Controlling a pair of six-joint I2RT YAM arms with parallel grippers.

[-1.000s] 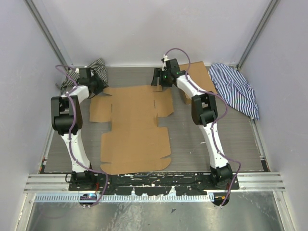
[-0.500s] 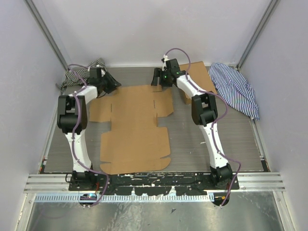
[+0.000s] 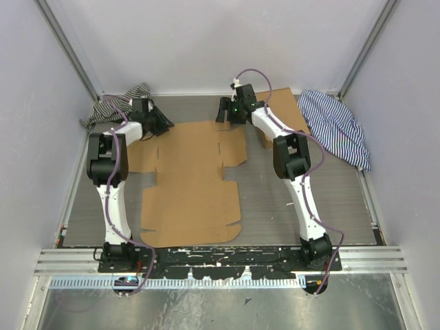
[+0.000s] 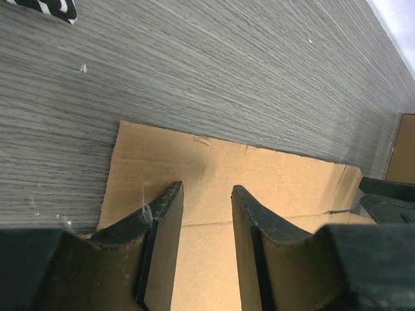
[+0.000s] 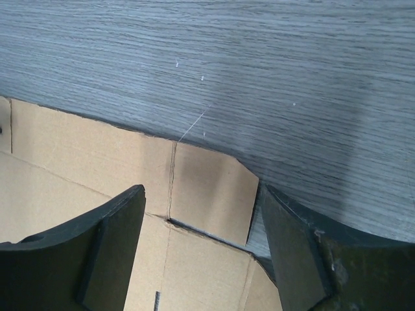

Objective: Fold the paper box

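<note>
Only the top view shows the whole paper box (image 3: 196,179), flat at frame centre. The wrist views show just its edge below the half-spread left claw (image 4: 206,188) and the wide-spread right claw (image 5: 201,191), both empty.

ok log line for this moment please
paper box: flat, unfolded | left end effector: open, over its far left corner | right end effector: open, over its far right corner | held: nothing
</note>
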